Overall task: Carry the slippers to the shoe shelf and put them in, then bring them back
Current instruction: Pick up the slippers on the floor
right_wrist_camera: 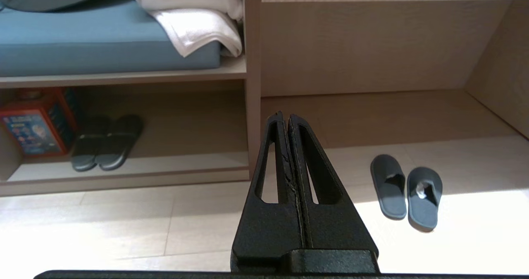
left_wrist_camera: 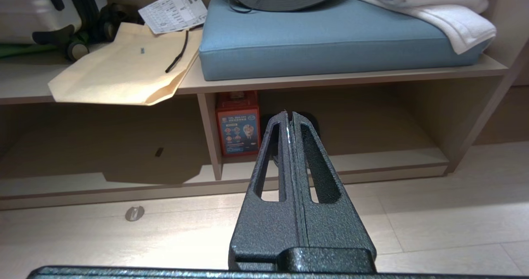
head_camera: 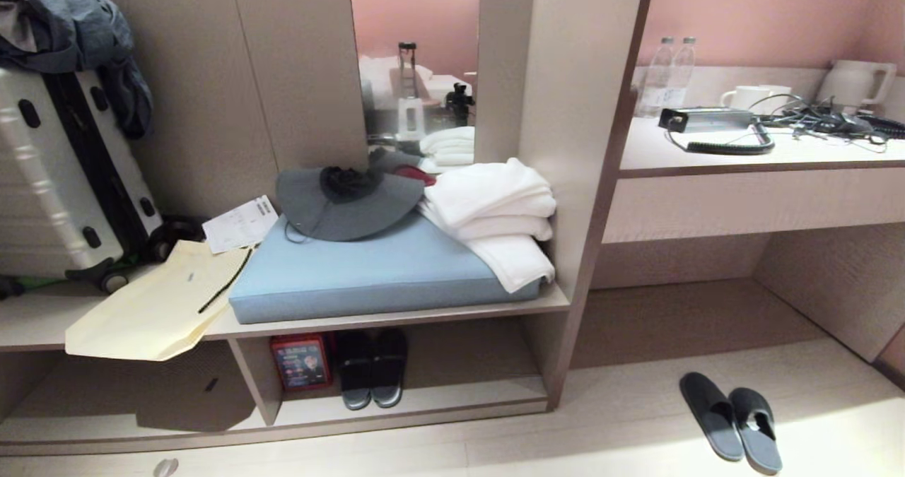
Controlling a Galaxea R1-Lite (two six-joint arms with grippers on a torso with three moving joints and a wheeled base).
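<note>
Our left hand (left_wrist_camera: 289,115) and right hand (right_wrist_camera: 286,117) are closed, empty; the slippers (head_camera: 713,415) look light and floppy, so we'd pinch the straps.

A hotel room, by the look of it: a suitcase (head_camera: 63,180) at the left of the frame, folded white towels (head_camera: 495,208) mid-frame, bottled water (head_camera: 668,74), cups (head_camera: 753,97) and a kettle (head_camera: 855,81) on the desk (head_camera: 742,153) upper right.

Light: warm and even indoors, with a bright patch on the floor (head_camera: 834,420) at the right.
Shadows: deep inside the shoe shelf (head_camera: 424,399).
Distortion: furniture lines bend near the edges.
</note>
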